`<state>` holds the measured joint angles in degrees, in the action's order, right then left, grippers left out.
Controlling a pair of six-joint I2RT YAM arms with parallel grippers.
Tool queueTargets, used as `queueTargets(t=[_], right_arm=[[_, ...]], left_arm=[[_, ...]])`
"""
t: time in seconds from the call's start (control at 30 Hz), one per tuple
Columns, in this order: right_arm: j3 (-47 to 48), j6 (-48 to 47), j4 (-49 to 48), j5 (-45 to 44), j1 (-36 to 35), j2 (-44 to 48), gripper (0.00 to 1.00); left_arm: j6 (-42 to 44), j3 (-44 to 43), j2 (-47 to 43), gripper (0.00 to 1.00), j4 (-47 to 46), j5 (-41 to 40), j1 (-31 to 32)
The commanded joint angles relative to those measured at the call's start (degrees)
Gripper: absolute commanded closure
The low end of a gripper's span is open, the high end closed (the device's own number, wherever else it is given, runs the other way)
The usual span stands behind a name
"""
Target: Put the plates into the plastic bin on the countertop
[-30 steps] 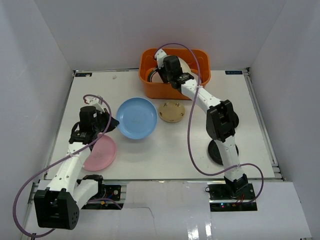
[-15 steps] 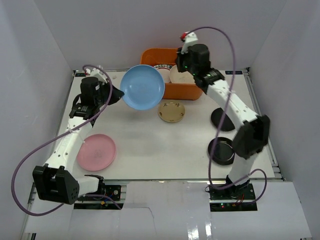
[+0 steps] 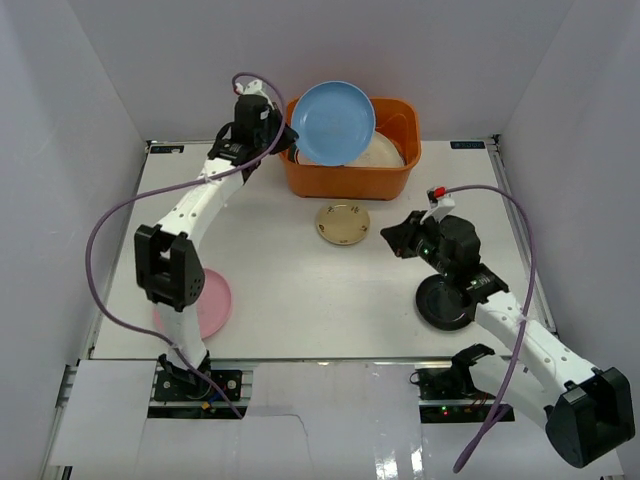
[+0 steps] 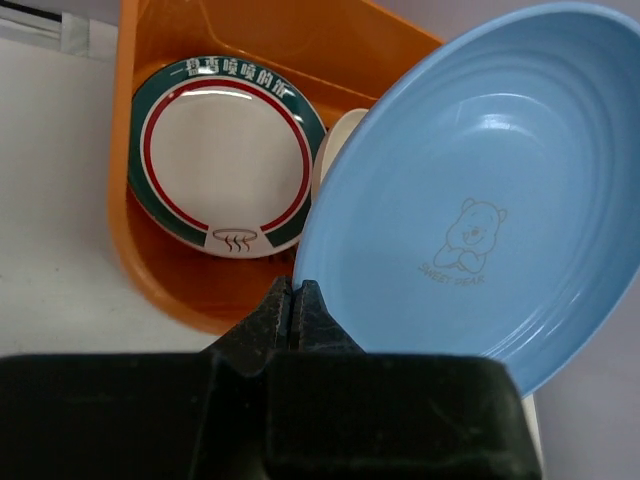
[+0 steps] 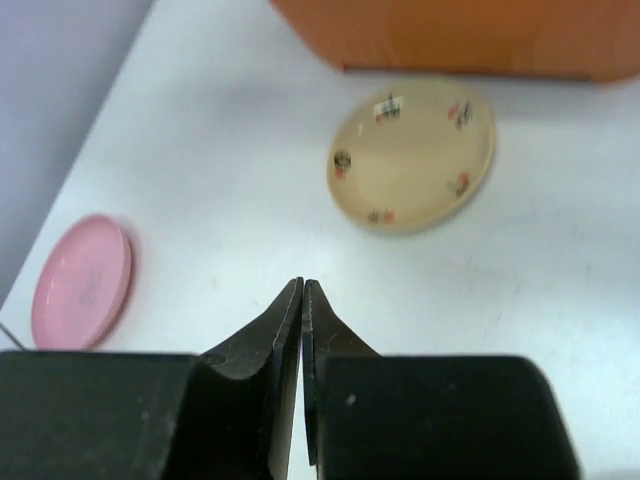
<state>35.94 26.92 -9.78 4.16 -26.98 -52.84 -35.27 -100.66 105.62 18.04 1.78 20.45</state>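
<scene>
Pinching the left rim of the blue plate [image 3: 335,122], the left tool [image 3: 285,135] holds it tilted above the bin [image 3: 345,182] at the far side of the table [image 3: 300,285]. The right tool [image 3: 389,238], clenched empty, hovers just right of the tan plate [image 3: 343,223].

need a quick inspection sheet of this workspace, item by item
surface: white countertop, no spills seen
job's things: blue plate held tilted over the bin; patterned plate and cream plate inside the bin; tan plate, pink plate and black plate on the countertop
clutter: nothing seen
end effectors: left end effector shut on the blue plate's rim; right end effector shut, empty, above the countertop
cables: purple cables loop off both arms
surroundings: white walls on three sides
</scene>
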Motion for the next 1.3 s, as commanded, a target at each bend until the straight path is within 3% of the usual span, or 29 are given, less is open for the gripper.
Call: queueTargets(t=[0.0,0.23,0.37,0.5,0.63,0.67,0.77,0.8,0.9,1.07,1.17,1.23,1.27], right_arm=[[-3.32,3.5,-1.75,4.97,-0.53,4.49,0.92],[-5.8,1.91,1.86,6.65,-1.32,9.07,0.92],[-5.1,0.51,3.89,6.56,-1.49,11.17,0.92],[-4.04,-1.16,5.47,4.72,-1.58,11.97,0.9],[-3.25,-1.96,6.09,4.54,-1.58,11.62,0.87],[-3.07,-1.96,6.35,4.71,-1.67,11.62,0.87],[-2.63,-1.78,6.71,5.77,-1.76,11.71,0.84],[-2.55,-1.69,6.7,6.12,-1.76,11.71,0.83],[-1.93,-1.43,6.62,7.08,-2.28,10.66,0.77],[-1.49,-0.2,4.16,6.3,-7.28,4.34,0.68],[-0.88,1.47,0.39,3.41,-13.52,-1.55,0.57],[0.35,2.43,-3.55,1.03,-19.31,-6.82,0.48],[1.05,3.4,-4.8,-1.07,-21.08,-9.1,0.45]], left_arm=[[-1.12,-12.57,5.27,1.0,0.59,-5.63,2.57],[2.92,-31.25,22.24,1.0,3.83,-13.81,5.57],[4.94,-35.04,27.78,1.0,4.02,-15.75,5.57],[5.21,-32.41,28.15,0.96,3.93,-16.98,5.57],[5.56,-31.26,28.23,0.7,3.84,-17.25,5.57],[5.47,-31.52,28.15,0.52,3.93,-16.82,5.57],[4.95,-32.66,27.45,0.19,3.49,-14.89,5.57],[4.77,-33.02,27.18,0.14,3.4,-14.44,5.57],[4.68,-33.55,25.25,0.02,3.4,-12.43,5.57],[6.87,-29.78,14.63,0.02,2.7,-7.33,5.57],[8.02,-19.17,1.99,0.02,1.39,-3.81,5.66],[8.28,-4.95,-6.0,0.02,-2.3,-2.05,5.66],[8.54,0.06,-14.48,0.02,-3.53,-1.87,5.74]])
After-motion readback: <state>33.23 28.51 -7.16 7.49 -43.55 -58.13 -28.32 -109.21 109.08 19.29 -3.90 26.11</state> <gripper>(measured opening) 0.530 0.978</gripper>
